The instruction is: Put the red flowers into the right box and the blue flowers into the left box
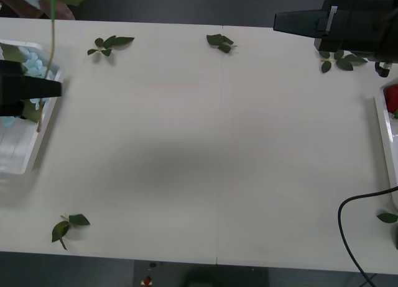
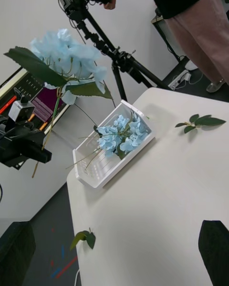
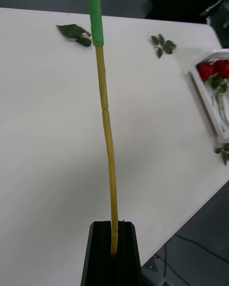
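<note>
My left gripper (image 3: 113,240) is shut on the yellowish lower stem (image 3: 106,124) of a blue flower. Its pale-blue head (image 2: 67,57) and big leaves hang high above the left box (image 2: 86,178). In the front view this gripper (image 1: 55,88) hovers over the left box (image 1: 18,159), a white slotted tray at the table's left edge. More blue flowers (image 2: 121,136) lie in it. Red flowers (image 3: 212,69) lie in the right box (image 3: 206,93) at the table's right edge (image 1: 380,122). My right gripper (image 1: 280,21) is open at the far right, over the table's back edge.
Loose green leaf sprigs lie at the back left (image 1: 111,45), back middle (image 1: 220,42), back right (image 1: 339,59), front left (image 1: 67,227) and front right (image 1: 387,217). A black cable (image 1: 343,228) curls over the front right corner. A tripod (image 2: 109,47) stands beyond the left box.
</note>
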Controlling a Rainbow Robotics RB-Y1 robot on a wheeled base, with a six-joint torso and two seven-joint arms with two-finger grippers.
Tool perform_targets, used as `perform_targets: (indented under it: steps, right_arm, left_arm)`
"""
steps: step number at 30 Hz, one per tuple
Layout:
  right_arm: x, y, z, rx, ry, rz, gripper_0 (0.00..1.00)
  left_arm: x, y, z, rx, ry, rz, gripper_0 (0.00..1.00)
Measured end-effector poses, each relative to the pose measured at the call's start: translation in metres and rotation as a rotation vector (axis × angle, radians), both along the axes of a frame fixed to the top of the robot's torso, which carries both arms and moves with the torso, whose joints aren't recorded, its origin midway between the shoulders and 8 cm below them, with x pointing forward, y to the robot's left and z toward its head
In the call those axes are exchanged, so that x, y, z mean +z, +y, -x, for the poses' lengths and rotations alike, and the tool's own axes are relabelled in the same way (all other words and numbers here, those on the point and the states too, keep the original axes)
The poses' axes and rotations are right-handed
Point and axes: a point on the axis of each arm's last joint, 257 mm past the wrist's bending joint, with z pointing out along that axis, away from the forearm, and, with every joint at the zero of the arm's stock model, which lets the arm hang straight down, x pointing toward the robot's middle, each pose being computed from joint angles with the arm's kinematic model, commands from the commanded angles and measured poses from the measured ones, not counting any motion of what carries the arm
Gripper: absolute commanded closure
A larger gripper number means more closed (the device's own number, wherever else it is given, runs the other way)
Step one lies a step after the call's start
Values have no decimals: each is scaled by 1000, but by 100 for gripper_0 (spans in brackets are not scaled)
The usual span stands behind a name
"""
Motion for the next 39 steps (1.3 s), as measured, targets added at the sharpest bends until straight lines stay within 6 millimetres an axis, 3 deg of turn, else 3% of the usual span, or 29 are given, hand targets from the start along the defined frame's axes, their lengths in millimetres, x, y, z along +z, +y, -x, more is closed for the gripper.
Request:
perform_targets:
  steps: [5, 13, 20, 23, 30, 35, 39]
  right_arm:
    - [-5, -17, -4, -27, -55, 69, 0]
    - [-33, -63, 0, -64, -164, 179, 0]
    - [-61, -111, 9, -98, -264, 305, 0]
    - [-73, -131, 16, -98, -292, 355, 0]
    - [-106, -184, 36, -24, -297, 439, 0]
    - [-115, -219, 44, -22, -279, 460, 0]
    - [-116, -241, 50, -32, -236, 475, 0]
  left_arm:
    - [-11, 80, -1, 134, 39, -65, 100]
    - [-41, 211, -9, 382, 99, -141, 100]
    - [-67, 300, -9, 552, 139, -215, 100]
    - [-87, 322, -6, 576, 174, -238, 100]
    - [-147, 351, 14, 611, 303, -250, 100]
    - [-173, 356, 14, 548, 279, -314, 98]
    - [-188, 355, 15, 543, 291, -340, 85]
